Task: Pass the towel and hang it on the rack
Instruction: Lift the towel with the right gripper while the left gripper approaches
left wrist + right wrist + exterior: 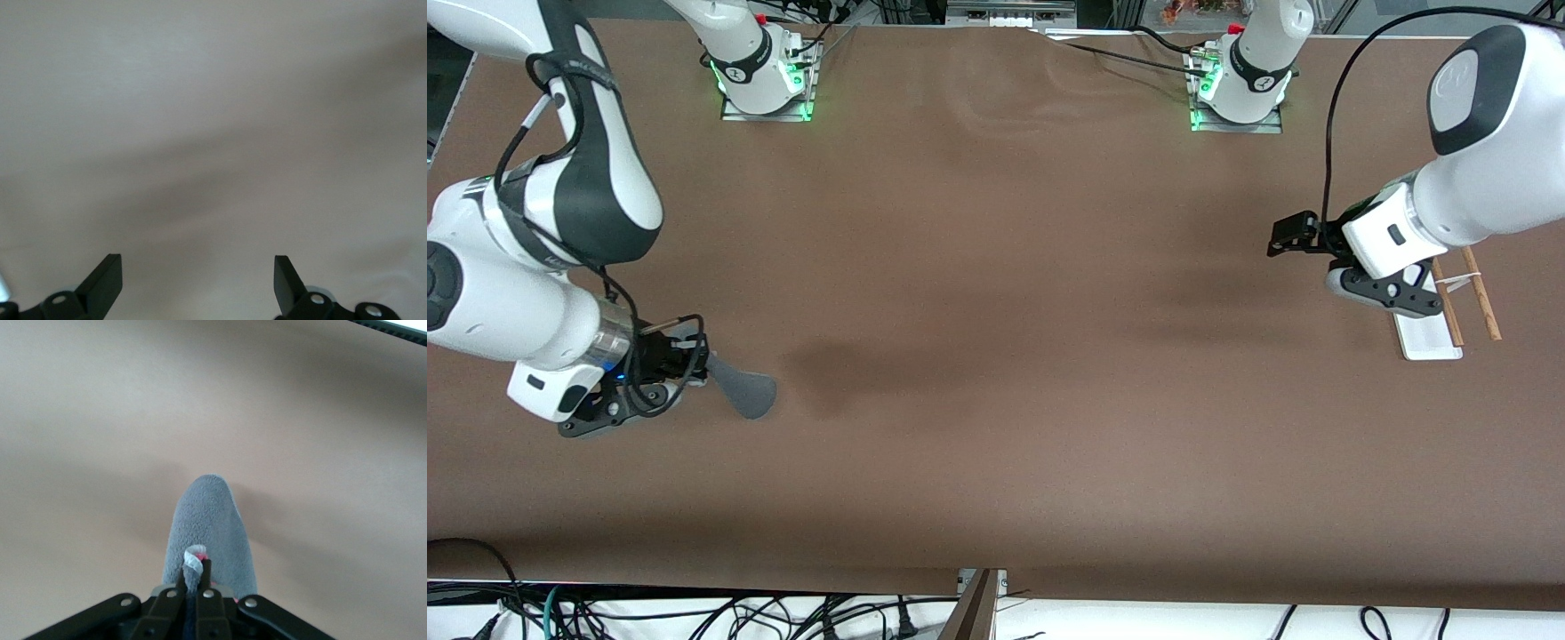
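Note:
The dark grey towel hangs from my right gripper over the brown table at the right arm's end. The right wrist view shows the gripper shut on a bunched corner of the towel, with the cloth drooping past the fingers. The rack, a white base with two thin wooden rods, stands at the left arm's end of the table. My left gripper is open and empty, in the air beside the rack. The left wrist view shows its gripper with fingers wide apart over bare table.
The brown table top lies between the two grippers. The arm bases stand along the table's edge farthest from the front camera. Cables hang below the edge nearest that camera.

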